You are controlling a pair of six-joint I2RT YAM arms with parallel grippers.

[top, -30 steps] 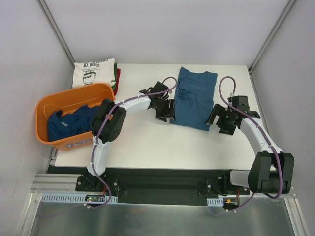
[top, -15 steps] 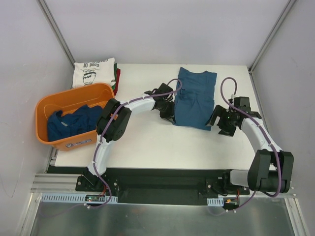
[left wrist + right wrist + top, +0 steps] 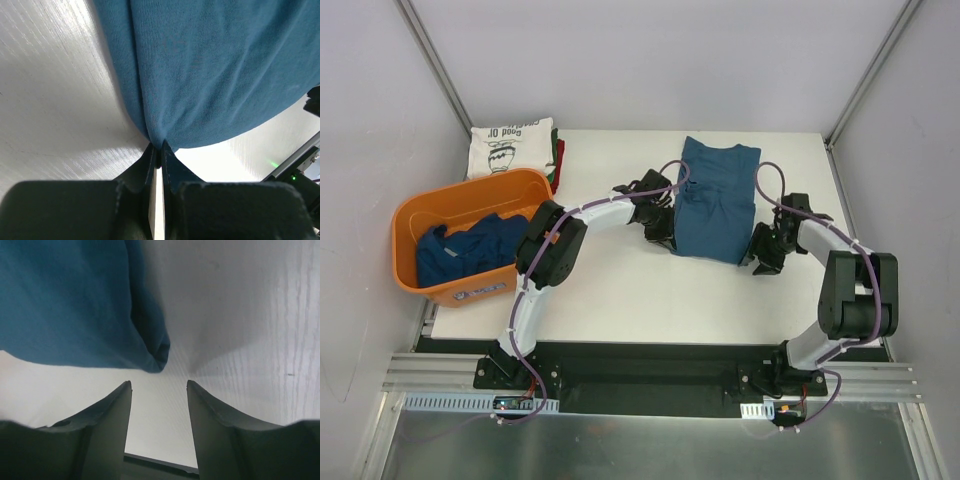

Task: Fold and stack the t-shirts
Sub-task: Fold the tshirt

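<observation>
A dark blue t-shirt [image 3: 715, 198] lies partly folded on the white table [image 3: 620, 290], behind the arms. My left gripper [image 3: 665, 236] is shut on its near left corner; in the left wrist view the cloth [image 3: 210, 70] bunches into the pinched fingertips [image 3: 159, 150]. My right gripper [image 3: 758, 256] stands open just short of the near right corner. In the right wrist view that corner [image 3: 152, 352] lies ahead of the gap [image 3: 159, 386], touching neither finger. More dark blue t-shirts [image 3: 470, 250] fill the tub. A folded cream t-shirt [image 3: 510, 145] tops a stack with green and red edges [image 3: 558, 160].
An orange plastic tub [image 3: 440, 205] stands at the table's left edge, beside the folded stack at the back left corner. Grey walls and slanted metal posts [image 3: 430, 60] close in the table on three sides.
My left gripper slid to the shirt's near left corner and shut on it. My right arm came down beside the near right corner, and its jaws have narrowed.
</observation>
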